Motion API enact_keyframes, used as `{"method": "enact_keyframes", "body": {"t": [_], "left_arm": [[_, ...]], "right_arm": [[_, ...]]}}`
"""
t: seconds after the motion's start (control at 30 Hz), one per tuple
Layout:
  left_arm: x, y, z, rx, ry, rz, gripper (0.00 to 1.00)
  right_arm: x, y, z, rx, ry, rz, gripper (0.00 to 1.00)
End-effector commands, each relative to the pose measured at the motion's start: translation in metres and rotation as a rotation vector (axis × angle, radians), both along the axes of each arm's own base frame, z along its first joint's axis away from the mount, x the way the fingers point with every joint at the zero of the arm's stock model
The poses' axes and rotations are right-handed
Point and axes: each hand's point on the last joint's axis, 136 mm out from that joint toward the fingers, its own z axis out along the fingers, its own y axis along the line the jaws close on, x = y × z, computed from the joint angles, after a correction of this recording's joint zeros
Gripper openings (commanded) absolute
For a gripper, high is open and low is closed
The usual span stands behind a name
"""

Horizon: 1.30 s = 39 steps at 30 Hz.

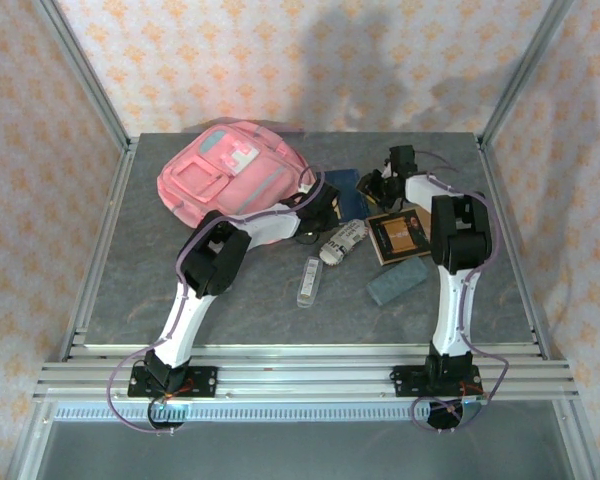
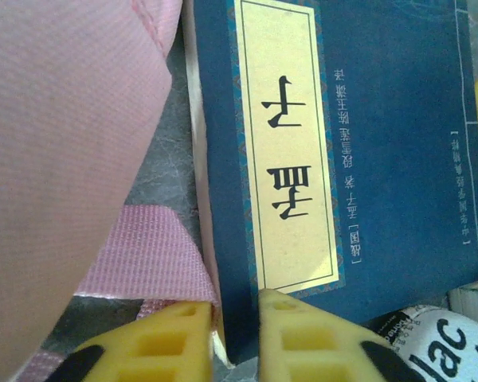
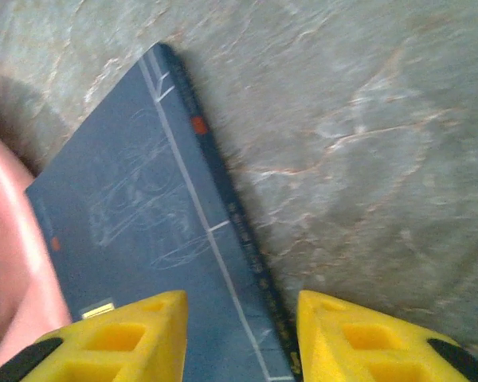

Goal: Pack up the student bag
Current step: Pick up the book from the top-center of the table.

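— Which part of the packing are they on?

— Picking up a book, I'd say. The left gripper (image 2: 233, 346) is clenched on the near corner of the blue book (image 2: 398, 159), the one with the yellow title strip. One side sits on the cover and the other against the page edge.

— And the other arm?

— The right gripper (image 3: 239, 338) hangs over the spine edge of what looks like the same book. Its jaws are apart, one above the cover and one above bare worktop (image 3: 366, 119), so it's grasping nothing.

— Where's the student bag (image 1: 230, 170)?

— Lying flat at the back left of the worktop, front patch up, just beside the book. Its pink strap (image 2: 143, 255) lies right next to the left gripper.

— So what next?

— My guess is it lifts that corner clear without snagging the strap, then carries the book to an opening in the bag. I can't tell from here whether any pocket is unzipped. The right arm may need to hold a mouth open or steady the book, because a book pinched by one corner could droop or slip.

— Much left to do?

— Plenty. A brown book (image 1: 398, 232), a grey case (image 1: 398, 283), a clear tube (image 1: 310, 280) and a white roll (image 1: 342, 242) all lie out on the worktop.
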Motion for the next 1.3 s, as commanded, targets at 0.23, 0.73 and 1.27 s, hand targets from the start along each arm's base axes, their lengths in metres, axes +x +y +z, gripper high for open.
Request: {"method": "enact_keyframes", "body": {"t": [0.23,0.73,1.27], "left_arm": [[-0.014,-0.001,-0.04,0.057,0.074,-0.066,0.0],[-0.014,-0.002,-0.029,0.045,0.049,-0.073,0.0],[-0.027,0.005,0.082,-0.114,-0.15,-0.082,0.4]], "right_arm": [[-0.048,0.064,0.06,0.363,-0.13,0.295,0.38],[-0.066,0.067,0.043,0.364,-0.093,0.32,0.39],[-0.064,0.045,0.119,0.244,-0.272,0.209,0.0]]}}
